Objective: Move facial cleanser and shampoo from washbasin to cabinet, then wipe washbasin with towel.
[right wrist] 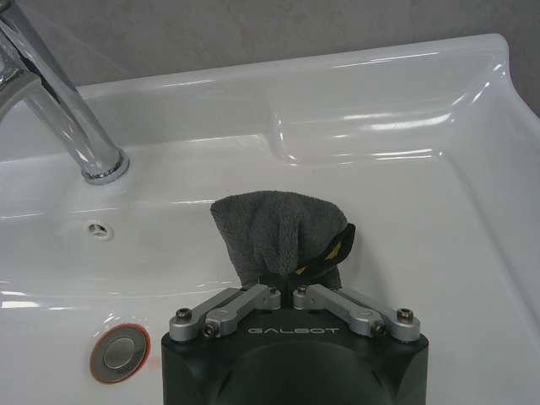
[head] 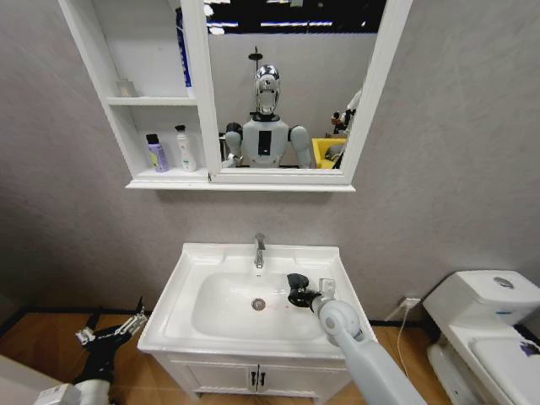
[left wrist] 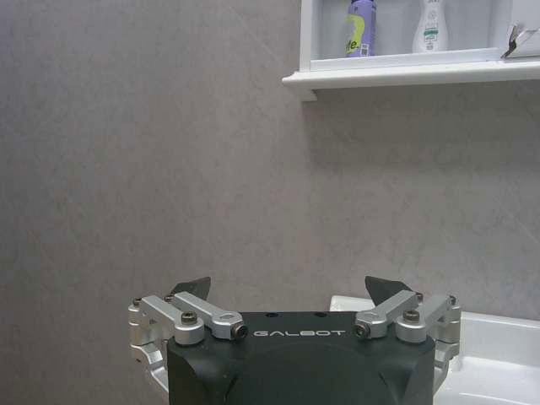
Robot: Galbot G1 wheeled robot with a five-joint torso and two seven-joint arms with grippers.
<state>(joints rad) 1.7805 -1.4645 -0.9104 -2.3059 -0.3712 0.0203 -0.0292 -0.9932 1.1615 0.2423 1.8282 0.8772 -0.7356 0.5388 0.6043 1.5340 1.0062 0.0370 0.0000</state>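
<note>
The white washbasin (head: 190, 291) has a chrome faucet (head: 259, 251) at its back. My right gripper (head: 302, 297) reaches into the bowl on its right side, shut on the small grey towel (head: 294, 283). In the right wrist view the towel (right wrist: 274, 228) hangs from the shut gripper (right wrist: 283, 292) against the basin's (right wrist: 405, 126) inner wall. A purple bottle (head: 157, 153) and a white bottle (head: 185, 149) stand on the cabinet's (head: 114, 126) lower shelf; which is the cleanser and which the shampoo I cannot tell. My left gripper (head: 108, 331) hangs open, low and left of the basin.
A white toilet (head: 489, 325) stands to the right. The vanity doors (head: 257, 380) sit under the basin. The drain (right wrist: 121, 353) lies near the faucet (right wrist: 63, 105). A blue bottle (head: 181, 51) stands on the upper shelf. The left wrist view looks up at the shelf edge (left wrist: 405, 74).
</note>
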